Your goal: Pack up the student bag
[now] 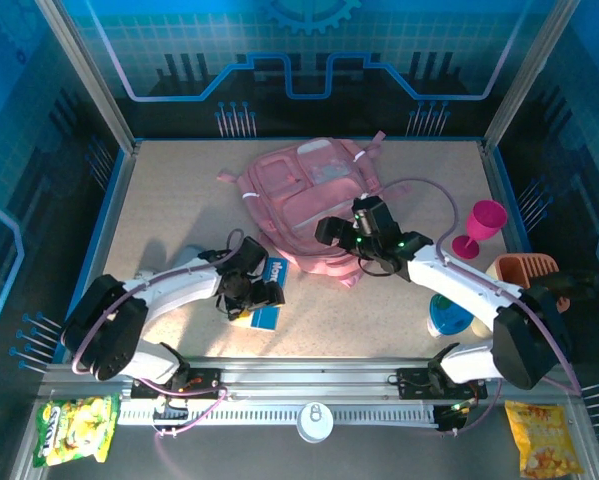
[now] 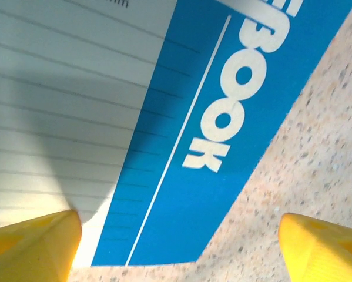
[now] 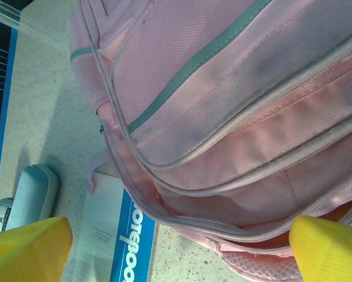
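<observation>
Top external view has the student bag (image 1: 304, 205) lying flat on the tabletop (image 1: 169, 210), about the middle and toward the far side, pale straps trailing from its far and left edges; my right arm (image 1: 464, 285) reaches in over the bag's near right corner, and my left arm (image 1: 169, 290) bends in over a blue and white notebook (image 1: 270, 292) that lies just beside the bag's near left corner; off to the right stand a magenta goblet (image 1: 482, 228) and an orange basket (image 1: 524, 272), both well apart from the bag; left wrist view shows my left jaws spread wide with nothing held, one yellow fingertip (image 2: 34, 247) over the notebook's lined white page and the other fingertip (image 2: 322, 247) over bare speckled tabletop past the blue cover's edge; whether either tip touches down I cannot tell; right wrist view shows my right jaws just as wide and likewise empty, a yellow fingertip (image 3: 26, 249) at each lower corner, with the bag's pink fabric, grey piping and zip lines spread between and beyond them; whether those tips rest on the bag I cannot tell; in that same view the notebook's end meets the bag's edge, though I cannot say if it is tucked under; a grey-blue pouch (image 3: 32, 194) lies on the tabletop near the notebook, apart from the bag.
</observation>
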Motion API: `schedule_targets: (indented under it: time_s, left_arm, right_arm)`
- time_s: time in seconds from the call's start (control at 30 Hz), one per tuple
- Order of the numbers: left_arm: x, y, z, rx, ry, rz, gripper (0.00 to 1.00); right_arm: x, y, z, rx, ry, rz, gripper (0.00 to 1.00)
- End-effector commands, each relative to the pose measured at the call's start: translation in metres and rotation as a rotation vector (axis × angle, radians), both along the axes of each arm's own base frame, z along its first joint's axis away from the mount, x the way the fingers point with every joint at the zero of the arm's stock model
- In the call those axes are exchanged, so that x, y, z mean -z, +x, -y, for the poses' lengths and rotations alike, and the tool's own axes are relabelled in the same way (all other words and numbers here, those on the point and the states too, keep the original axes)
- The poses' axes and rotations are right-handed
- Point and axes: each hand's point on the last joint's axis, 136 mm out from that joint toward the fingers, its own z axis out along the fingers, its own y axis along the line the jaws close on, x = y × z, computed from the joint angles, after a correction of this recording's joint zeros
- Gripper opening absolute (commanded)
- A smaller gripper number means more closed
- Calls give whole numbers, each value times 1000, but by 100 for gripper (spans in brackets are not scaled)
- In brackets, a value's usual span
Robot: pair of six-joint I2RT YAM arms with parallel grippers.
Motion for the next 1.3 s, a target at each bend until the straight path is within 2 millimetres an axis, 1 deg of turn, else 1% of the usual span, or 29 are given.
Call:
schedule_targets:
  time_s: [0.0,0.07,0.1,0.17,0.2,0.3,0.37,0.43,0.57,0.77,0.87,1.07,1.2,1.27]
  left_arm:
    - [-21,-6,-2,-3,-11,-8,91]
    - [-36,8,-7,8,-12,50,93]
    - [-39,14,-12,2,-8,65,93]
    - [-41,25,-29,-33,9,83,93]
    - [-40,29,-38,-54,14,85,92]
    - [-36,40,-60,-104,29,99,88]
    - [-31,44,-72,-131,42,96,86]
    - [-26,47,-77,-146,31,93,85]
    - [-15,46,-85,-174,20,73,83]
    - [-1,41,-82,-186,-5,40,83]
    - [5,37,-81,-188,-11,16,83]
    - [13,25,-72,-193,-65,-28,83]
    - [10,16,-61,-173,-111,-48,81]
    - [8,10,-53,-151,-133,-57,80]
  right_arm:
    - [-6,-3,-15,-50,-23,6,95]
    - [-3,-8,-24,-81,-35,-8,93]
    - [-1,-11,-29,-98,-41,-17,92]
    - [7,-21,-42,-138,-57,-43,89]
    - [11,-24,-47,-151,-61,-54,88]
    - [27,-38,-72,-219,-63,-100,80]
    - [37,-44,-93,-288,-46,-129,68]
    - [45,-47,-109,-335,-56,-159,62]
    - [69,-54,-134,-417,-117,-225,60]
    - [97,-57,-157,-494,-157,-305,56]
    - [107,-58,-163,-515,-185,-333,55]
    - [125,-57,-162,-512,-241,-360,57]
    - [135,-57,-161,-519,-264,-381,58]
    - [140,-56,-161,-522,-277,-391,58]
